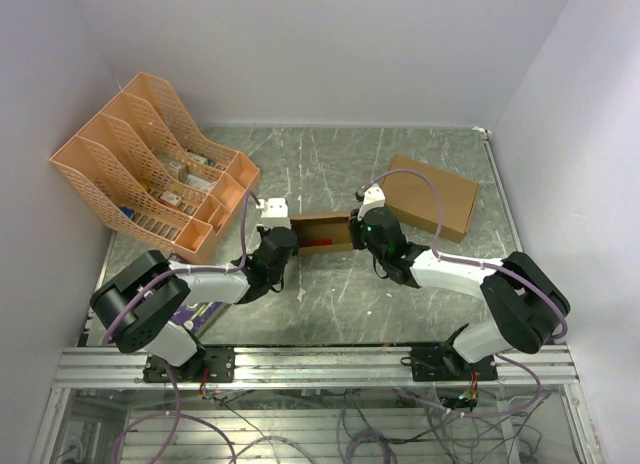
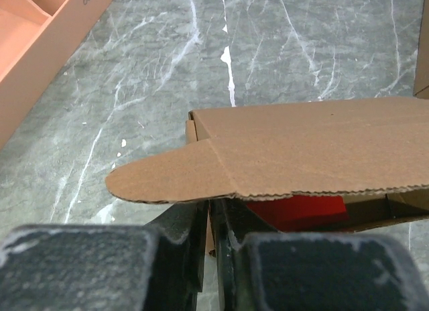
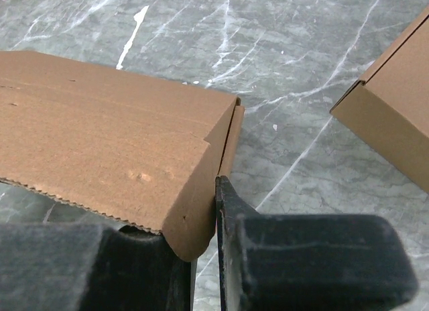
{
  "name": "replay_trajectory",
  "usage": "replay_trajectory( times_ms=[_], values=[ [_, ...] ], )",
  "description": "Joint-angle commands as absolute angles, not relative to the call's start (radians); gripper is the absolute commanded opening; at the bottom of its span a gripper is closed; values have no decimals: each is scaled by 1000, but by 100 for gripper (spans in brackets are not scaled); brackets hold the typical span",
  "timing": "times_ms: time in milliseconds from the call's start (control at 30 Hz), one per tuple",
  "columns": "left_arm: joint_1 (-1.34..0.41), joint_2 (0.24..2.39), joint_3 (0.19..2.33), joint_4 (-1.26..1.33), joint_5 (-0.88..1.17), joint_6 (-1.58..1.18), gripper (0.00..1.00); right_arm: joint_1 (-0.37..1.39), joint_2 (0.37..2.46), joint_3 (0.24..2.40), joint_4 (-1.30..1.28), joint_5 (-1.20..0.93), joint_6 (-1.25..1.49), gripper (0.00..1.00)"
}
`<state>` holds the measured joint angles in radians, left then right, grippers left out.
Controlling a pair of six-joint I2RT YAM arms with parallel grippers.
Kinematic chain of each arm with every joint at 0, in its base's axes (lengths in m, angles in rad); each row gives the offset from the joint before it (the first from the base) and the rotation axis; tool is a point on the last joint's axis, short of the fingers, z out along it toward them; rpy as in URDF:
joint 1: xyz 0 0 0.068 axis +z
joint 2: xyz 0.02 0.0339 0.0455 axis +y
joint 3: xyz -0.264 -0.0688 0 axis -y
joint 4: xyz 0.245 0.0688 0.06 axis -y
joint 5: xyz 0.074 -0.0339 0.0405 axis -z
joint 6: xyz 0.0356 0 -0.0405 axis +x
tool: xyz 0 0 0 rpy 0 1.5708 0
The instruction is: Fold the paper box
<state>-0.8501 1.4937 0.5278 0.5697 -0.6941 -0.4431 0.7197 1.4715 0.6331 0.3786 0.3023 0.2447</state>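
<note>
While the paper box (image 1: 322,232) already stands formed at the middle of the table (image 1: 330,304), its lid (image 2: 315,143) is not yet tucked — my left pincer (image 2: 213,224) and right pincer (image 3: 201,230) straddle its ends narrowly; clamped or not, I cannot tell.

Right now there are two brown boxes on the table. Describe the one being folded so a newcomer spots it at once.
On the marbled grey table, look mid-table where the left end effector and right end effector meet. The paper box lies between them, one end at each. It is small and narrow, with its lid open and something red inside, unlike the larger closed cardboard box farther back on the right.
</note>
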Motion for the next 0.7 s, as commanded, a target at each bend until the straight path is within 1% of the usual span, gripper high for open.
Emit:
replay_trajectory(
  times_ms=[0,100,267,467,500,567,600,667],
  values=[
    [-866,1459,508,554,-704,-474,19,725,1455,624,380,304,232,14],
    [-865,1441,502,544,-703,-476,21,723,1461,625,378,304,229,15],
    [-866,1420,498,523,-697,-475,23,720,1465,625,372,298,226,22],
    [-866,1388,474,518,-681,-478,27,719,1458,621,354,288,217,25],
    [-867,1382,470,516,-677,-477,28,718,1456,621,351,287,214,28],
    [-867,1364,461,512,-666,-471,30,719,1446,618,345,283,211,29],
    [-868,1354,456,510,-660,-468,32,718,1440,616,344,276,206,31],
    [-867,1333,449,494,-655,-465,37,718,1425,614,338,266,201,34]
  ],
)
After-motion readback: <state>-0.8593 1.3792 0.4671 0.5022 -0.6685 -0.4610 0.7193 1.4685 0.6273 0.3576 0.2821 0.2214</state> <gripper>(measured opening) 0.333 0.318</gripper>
